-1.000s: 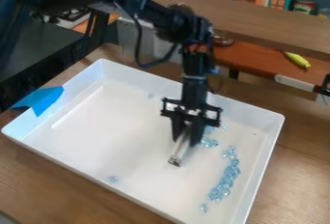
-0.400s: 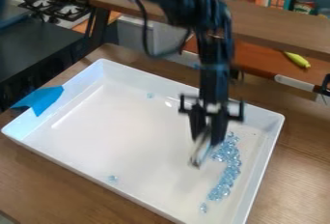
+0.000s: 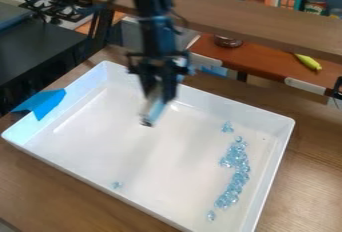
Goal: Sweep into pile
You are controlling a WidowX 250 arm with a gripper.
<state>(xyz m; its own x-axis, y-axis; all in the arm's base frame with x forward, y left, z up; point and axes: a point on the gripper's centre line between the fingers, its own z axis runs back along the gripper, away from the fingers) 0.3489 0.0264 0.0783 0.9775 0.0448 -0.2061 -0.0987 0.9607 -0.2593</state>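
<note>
Away from the bead band, the black gripper (image 3: 157, 96) has swung to the far side of the white tray (image 3: 230, 108), its fingers clamped around a pale sweeping tool (image 3: 153, 110). Clear blue beads (image 3: 237, 176) form a curved band along the tray's right side in view, a small cluster near its far end.

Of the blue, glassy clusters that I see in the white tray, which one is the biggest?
The long, curved cluster near the tray's right wall in the picture; it has many pieces, while the others have only a few.

This looks like a kitchen setup — stovetop (image 3: 59, 9) behind.
</note>
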